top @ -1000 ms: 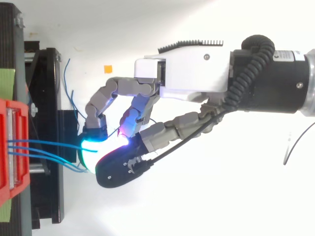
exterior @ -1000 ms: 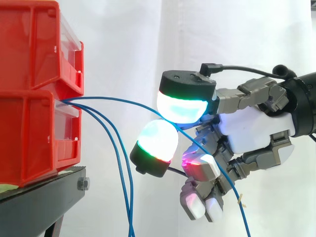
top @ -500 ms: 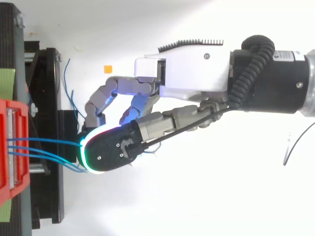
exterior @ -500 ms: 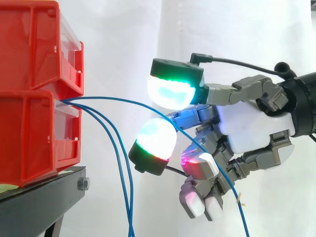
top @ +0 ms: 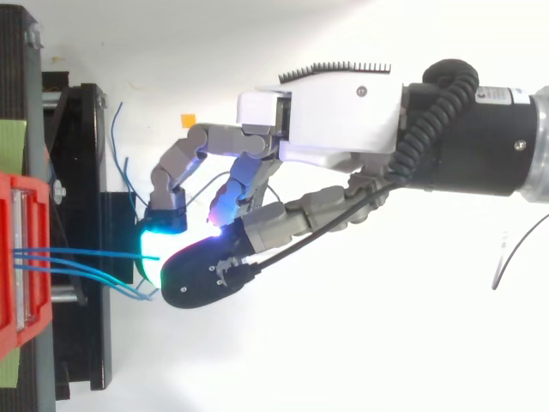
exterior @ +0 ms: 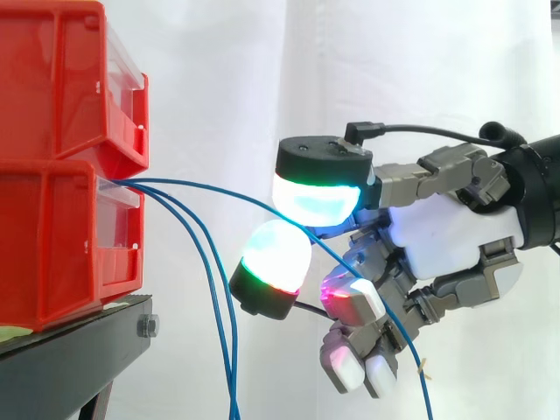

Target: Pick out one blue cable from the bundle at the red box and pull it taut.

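Observation:
Three thin blue cables leave the slot of the lower red box (exterior: 61, 245), also seen from above (top: 17, 257). One blue cable (exterior: 203, 185) arcs right into my hand (exterior: 446, 236) and runs on down past the palm. It passes between a glowing upper pad (exterior: 319, 197) and a lower fingertip pad (exterior: 276, 258), which meet on it. The other fingers are curled below. From above, the same cable (top: 86, 255) ends under the hand (top: 326, 120). The cable still sags in a curve. The other two cables (exterior: 223, 324) hang down loose.
A second red box (exterior: 61, 79) is stacked on the lower one, both on a black stand (exterior: 79, 350). A small orange mark (top: 187, 119) and a thin dark wire (top: 515, 253) lie on the white surface. A white curtain hangs behind.
Half a second ago the upper pad had lifted away from the lower one. It has now come back down onto the arcing blue cable. The cables have hardly moved.

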Motion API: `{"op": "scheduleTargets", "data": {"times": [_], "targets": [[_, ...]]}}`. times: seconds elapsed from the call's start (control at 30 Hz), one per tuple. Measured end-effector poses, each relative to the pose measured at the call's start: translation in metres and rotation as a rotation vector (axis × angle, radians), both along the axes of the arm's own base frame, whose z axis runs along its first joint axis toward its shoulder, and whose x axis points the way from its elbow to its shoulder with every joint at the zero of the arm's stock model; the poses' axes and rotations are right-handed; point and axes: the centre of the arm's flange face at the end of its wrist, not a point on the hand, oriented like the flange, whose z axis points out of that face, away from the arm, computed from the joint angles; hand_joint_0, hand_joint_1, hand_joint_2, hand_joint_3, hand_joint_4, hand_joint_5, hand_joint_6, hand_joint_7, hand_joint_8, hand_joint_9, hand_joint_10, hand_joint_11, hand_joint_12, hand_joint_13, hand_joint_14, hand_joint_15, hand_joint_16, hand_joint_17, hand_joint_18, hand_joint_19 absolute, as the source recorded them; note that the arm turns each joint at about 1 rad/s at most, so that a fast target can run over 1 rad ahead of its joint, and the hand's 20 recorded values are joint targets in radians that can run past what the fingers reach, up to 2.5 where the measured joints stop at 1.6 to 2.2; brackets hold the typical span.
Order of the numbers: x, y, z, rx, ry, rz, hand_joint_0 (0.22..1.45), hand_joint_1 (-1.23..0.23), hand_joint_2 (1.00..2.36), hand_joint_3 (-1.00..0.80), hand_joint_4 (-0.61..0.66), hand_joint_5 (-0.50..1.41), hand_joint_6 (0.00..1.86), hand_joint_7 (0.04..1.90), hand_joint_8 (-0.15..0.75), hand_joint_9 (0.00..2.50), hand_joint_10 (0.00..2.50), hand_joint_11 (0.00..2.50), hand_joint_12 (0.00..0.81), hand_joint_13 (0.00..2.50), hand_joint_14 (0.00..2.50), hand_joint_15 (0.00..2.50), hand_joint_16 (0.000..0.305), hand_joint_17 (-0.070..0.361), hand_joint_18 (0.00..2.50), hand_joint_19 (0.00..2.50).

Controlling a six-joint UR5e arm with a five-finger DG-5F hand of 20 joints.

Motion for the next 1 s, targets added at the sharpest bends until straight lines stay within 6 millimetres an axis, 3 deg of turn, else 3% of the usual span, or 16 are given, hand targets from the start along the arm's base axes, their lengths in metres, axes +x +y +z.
{"op": "scheduleTargets", "data": {"times": [0.13,0.47,1.0], "targets": [[-0.0007,0.0005,-0.0022,0.002,0.004,0.0,0.61,-0.7,1.02,-0.25,-0.04,-0.13,0.95,0.8,0.192,1.11,0.03,0.94,0.334,0.89,0.02,0.7,0.043,0.097,0.77,0.71],[-0.0016,0.0019,-0.0051,0.016,0.008,0.0,0.68,-0.79,1.02,-0.26,-0.16,-0.14,0.97,0.93,0.198,1.14,0.03,0.96,0.328,0.93,0.02,0.71,0.043,0.096,0.8,0.71],[-0.0014,0.0064,-0.0053,0.065,0.007,0.015,0.73,-0.79,1.01,-0.28,-0.28,-0.14,1.0,0.88,0.2,1.25,0.03,0.98,0.321,0.99,0.03,0.72,0.041,0.093,0.84,0.73]]}}
